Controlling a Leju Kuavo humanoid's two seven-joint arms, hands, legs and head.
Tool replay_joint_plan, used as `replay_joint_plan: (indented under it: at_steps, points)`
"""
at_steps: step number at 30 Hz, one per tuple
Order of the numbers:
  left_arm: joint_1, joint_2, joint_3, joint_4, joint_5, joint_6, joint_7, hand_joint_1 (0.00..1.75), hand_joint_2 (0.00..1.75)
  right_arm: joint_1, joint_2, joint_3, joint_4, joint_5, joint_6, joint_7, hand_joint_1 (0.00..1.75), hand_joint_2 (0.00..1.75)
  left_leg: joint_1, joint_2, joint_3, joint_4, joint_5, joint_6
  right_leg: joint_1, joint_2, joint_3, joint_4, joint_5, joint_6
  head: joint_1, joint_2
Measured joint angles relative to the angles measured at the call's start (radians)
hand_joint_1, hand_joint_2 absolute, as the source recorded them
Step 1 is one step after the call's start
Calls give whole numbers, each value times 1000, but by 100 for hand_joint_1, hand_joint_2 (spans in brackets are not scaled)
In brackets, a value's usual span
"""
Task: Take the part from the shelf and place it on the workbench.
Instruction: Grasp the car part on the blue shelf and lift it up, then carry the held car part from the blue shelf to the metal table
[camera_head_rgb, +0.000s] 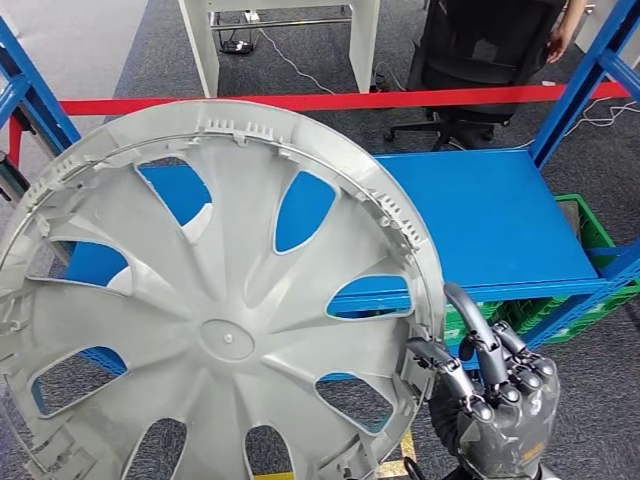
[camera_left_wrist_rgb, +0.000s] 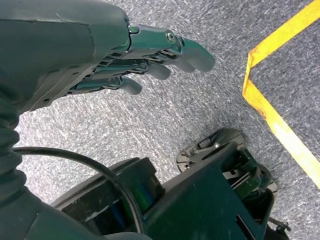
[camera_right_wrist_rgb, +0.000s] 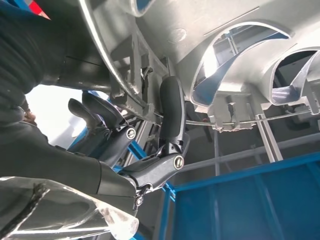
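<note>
Dark metal fingers (camera_head_rgb: 483, 350) of the right hand (camera_head_rgb: 494, 400) curl over the rim of the part (camera_head_rgb: 219, 300), a silver-grey plastic wheel cover, at its lower right edge as the head view shows it. The right wrist view shows the thumb (camera_right_wrist_rgb: 171, 112) pressed against the ribbed inner side of the rim with the other fingers closed on the outer side, so the edge is clamped between them. The disc stands nearly on edge, tilted a little, its hollow back turned to the head camera; it spreads leftward and upward from the grip, so almost all of its span hangs to the robot's left of the holding hand.

Hanging low, the left hand (camera_left_wrist_rgb: 151, 65) has its fingers lying straight and close together over grey carpet (camera_left_wrist_rgb: 181, 120), holding nothing. It is well apart from the cover, so the right hand alone bears it.

Behind the cover lies the blue shelf (camera_head_rgb: 490, 220), a flat board between blue uprights, with a green crate (camera_head_rgb: 596, 235) just beyond its right end. Red tape (camera_head_rgb: 340, 100) stretches across the carpet further back, with white table legs (camera_head_rgb: 362, 40) and a black chair (camera_head_rgb: 468, 50) behind it. A workbench is not something I can pick out, so I judge the carry away from the shelf is not yet finished; with a one-edge grip, the wide disc could swing or slip.
</note>
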Motion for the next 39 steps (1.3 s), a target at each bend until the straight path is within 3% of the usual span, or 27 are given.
replay_joint_plan:
  at_steps: [4,6,8,9,11,13,14,17,19,21,23,25,27,28,29,30,32,34,37,38,39]
  points:
    - [0,0,6,0,2,3,-3,0,175,1,1,2,-7,-8,0,7,175,175,-3,0,-1,4,-1,5,-3,1,1,-3,3,4,0,0]
    - [0,-1,12,0,2,6,-10,0,175,1,6,1,-13,-28,0,-8,175,175,-4,1,1,-1,6,15,-5,2,2,-9,9,13,-1,0]
    - [-1,-5,17,0,2,9,-17,0,175,5,16,-8,-16,-58,1,-46,175,175,3,7,11,-28,23,25,-2,0,-7,5,-7,19,1,0]
    - [-2,-7,18,0,2,10,-19,0,175,7,21,-16,-17,-72,1,-66,175,175,7,11,15,-42,31,29,-1,-3,-24,39,-31,21,4,0]
    - [-2,-9,20,0,2,10,-21,0,175,12,31,-30,-17,-90,2,-93,175,175,10,17,15,-49,37,32,-6,-10,-79,162,-95,28,7,0]
    - [-1,-11,21,0,2,10,-21,0,175,18,36,-37,-17,-97,2,-102,175,175,12,22,10,-46,38,28,-15,-13,-120,254,-123,38,7,0]
    - [0,-12,21,0,2,10,-21,0,175,20,37,-40,-17,-99,2,-104,175,175,15,24,7,-42,38,25,-20,-14,-116,249,-109,43,7,0]
    - [-2,-14,22,0,2,11,-21,0,175,22,40,-46,-17,-103,2,-108,175,175,25,23,-7,-11,28,0,-34,-20,-27,75,-25,64,11,0]
    - [-3,-13,25,0,2,11,-21,0,175,25,42,-47,-18,-106,2,-109,175,175,22,21,-22,12,25,-19,-35,-16,-1,23,-15,55,14,0]
    - [-2,-13,27,0,2,11,-22,0,175,30,45,-49,-19,-108,2,-110,175,175,22,19,-32,17,32,-31,-32,-12,-11,35,-11,33,11,0]
    - [-1,-13,28,0,2,11,-22,0,175,33,49,-52,-19,-115,2,-120,175,175,25,19,-42,31,16,-40,-31,-14,-23,38,-1,16,9,0]
    - [-2,-13,28,0,1,11,-22,0,175,39,60,-62,-19,-139,2,-151,175,175,26,18,-71,109,-53,-45,-29,-17,-39,38,11,-1,6,0]
    - [-2,-13,30,0,1,15,-20,0,175,50,78,-82,-15,-178,2,-202,175,175,25,18,-109,238,-132,-45,-21,-18,-59,38,25,-13,5,0]
    - [-1,-13,31,0,1,17,-19,0,175,55,90,-94,-11,-201,2,-235,175,175,25,18,-117,281,-153,-43,-17,-19,-70,38,33,-16,4,0]
    - [-1,-13,33,0,0,20,-18,0,175,63,105,-107,-6,-226,2,-273,175,175,23,17,-105,287,-154,-38,-13,-18,-80,38,41,-18,4,0]
    - [-1,-13,35,0,1,22,-18,0,175,70,122,-122,0,-249,2,-312,175,175,19,17,-73,250,-138,-30,-9,-17,-90,38,50,-19,4,0]
    - [-3,-12,38,0,2,26,-18,0,175,88,156,-151,11,-293,2,-380,175,175,9,16,25,102,-95,-6,-3,-16,-105,38,67,-17,5,0]
    - [-7,-10,43,0,3,27,-18,0,175,103,182,-179,17,-333,2,-430,175,175,-2,16,80,2,-75,7,-2,-18,-113,36,82,-8,5,0]
    - [-5,-9,51,0,7,29,-20,0,175,122,212,-210,29,-382,2,-495,175,175,-7,19,74,-17,-52,11,-8,-22,-116,26,106,9,4,0]
    - [-4,-9,54,0,10,31,-21,0,175,127,222,-217,33,-392,2,-512,175,175,-5,21,68,-23,-38,14,-8,-21,-121,28,98,14,4,0]
    - [-3,-9,58,1,12,33,-22,0,175,133,229,-224,37,-402,2,-524,175,175,-3,23,59,-29,-23,19,-8,-21,-131,46,70,19,5,0]
